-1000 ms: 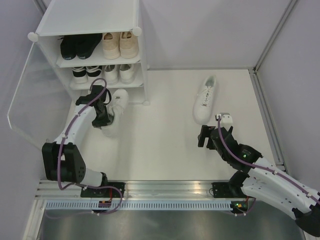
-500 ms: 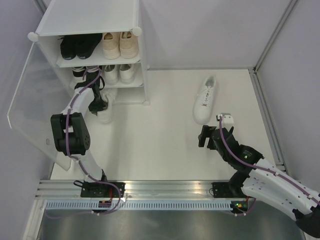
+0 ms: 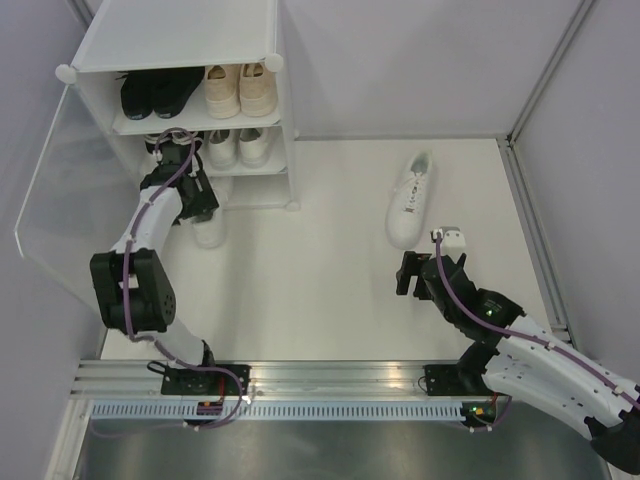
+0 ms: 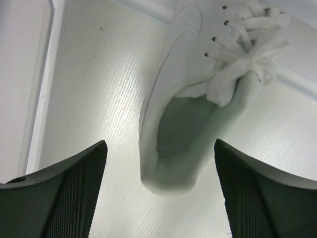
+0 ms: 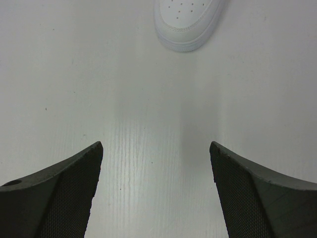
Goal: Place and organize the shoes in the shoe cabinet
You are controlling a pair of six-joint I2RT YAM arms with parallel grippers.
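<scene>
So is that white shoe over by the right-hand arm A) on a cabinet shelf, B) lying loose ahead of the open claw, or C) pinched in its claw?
B: the white shoe lies on the table beyond the right gripper, whose jaws stand apart with nothing between them.

Top camera looks down; both wrist cameras face the table [image 3: 330,290] closely.

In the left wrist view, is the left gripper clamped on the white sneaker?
No, the left gripper stands open, its jaws clear of the white sneaker whose heel lies between them.
</scene>
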